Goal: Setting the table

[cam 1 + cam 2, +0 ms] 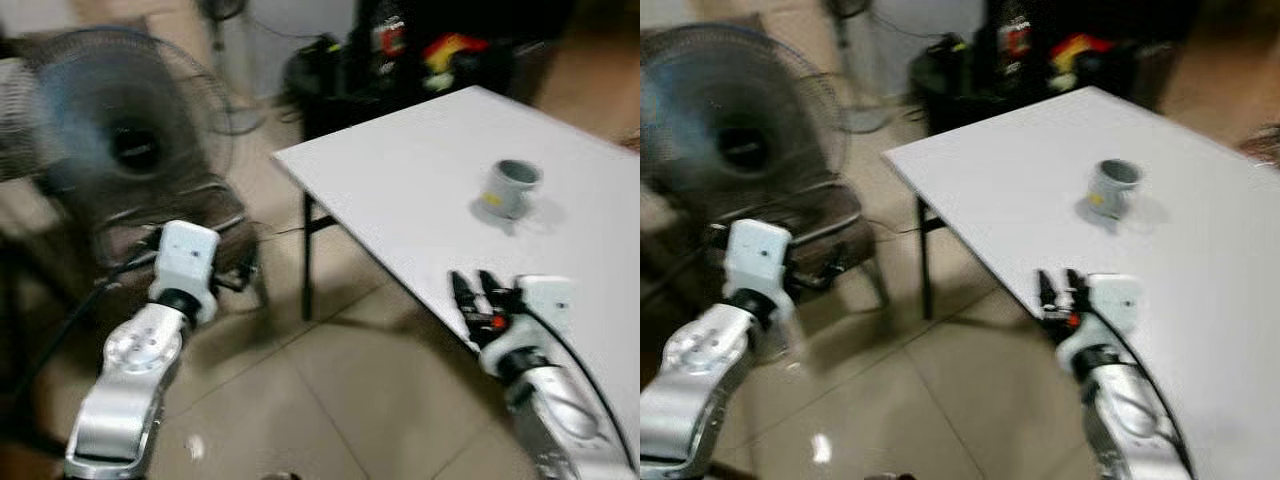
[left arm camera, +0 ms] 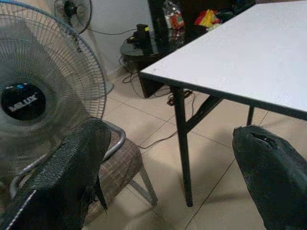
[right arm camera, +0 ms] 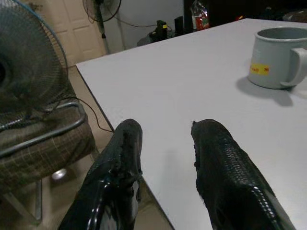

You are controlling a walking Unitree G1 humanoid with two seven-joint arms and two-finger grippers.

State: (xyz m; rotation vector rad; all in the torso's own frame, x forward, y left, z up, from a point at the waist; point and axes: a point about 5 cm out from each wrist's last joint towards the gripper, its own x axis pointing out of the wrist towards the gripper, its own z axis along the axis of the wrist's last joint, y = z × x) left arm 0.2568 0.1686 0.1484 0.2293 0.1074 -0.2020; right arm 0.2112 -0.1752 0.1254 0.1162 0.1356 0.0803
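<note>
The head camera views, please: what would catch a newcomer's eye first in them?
Most striking is the large white table on the robot's right, bare except for a grey mug with a yellow label standing upright toward its far side. The right gripper hovers open over the table's near edge, short of the mug. On the left, a big fan sits on a chair, with the left gripper open above the tiled floor.

Motion-blurred head views, sharper wrist views; even indoor light, soft shadows.
</note>
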